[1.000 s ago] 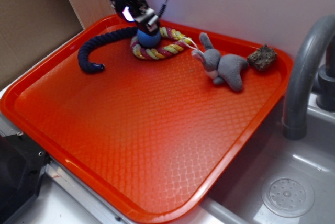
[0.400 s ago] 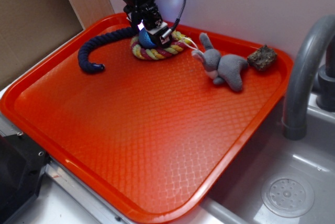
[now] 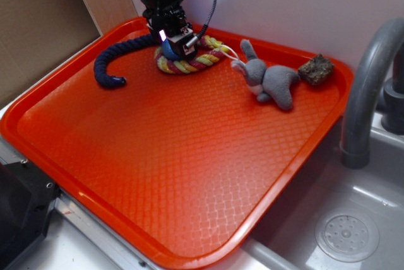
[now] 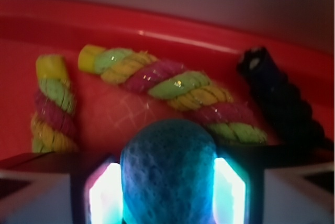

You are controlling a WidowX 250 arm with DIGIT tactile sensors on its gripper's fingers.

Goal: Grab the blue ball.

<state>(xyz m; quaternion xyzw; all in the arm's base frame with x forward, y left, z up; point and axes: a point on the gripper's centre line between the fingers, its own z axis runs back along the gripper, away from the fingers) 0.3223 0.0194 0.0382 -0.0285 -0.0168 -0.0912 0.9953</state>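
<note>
Exterior view: I have the black gripper (image 3: pixel 175 41) down at the far left corner of the orange plastic tray (image 3: pixel 189 175), which serves here as the desk. The small light-blue dimpled ball (image 3: pixel 169 49) sits low between the fingers, inside the yellow, pink and green braided rope ring (image 3: pixel 189 62). The dark navy rope (image 3: pixel 113 62) curls off toward the left edge; the grey plush rabbit (image 3: pixel 268 81) and a brown rough lump (image 3: pixel 315 69) lie along the far edge, well apart from the grasp.

Wrist view: the ball (image 4: pixel 168 174) fills the gap, both lit finger pads (image 4: pixel 107 195) touching its sides, so I judge the fingers clamped on it. The braided ring (image 4: pixel 167 90) and the navy rope (image 4: pixel 282 103) lie just beyond.

I judge the grasp step all but done. The next move calls for a straight lift, keeping the squeeze steady and clear of the ring so it does not snag.

Against the picture a second ago, the gripper has dropped lower and swung slightly toward the left, and the ball is now more hidden between the fingers; the ring, rabbit and ropes have stayed where they were.
</note>
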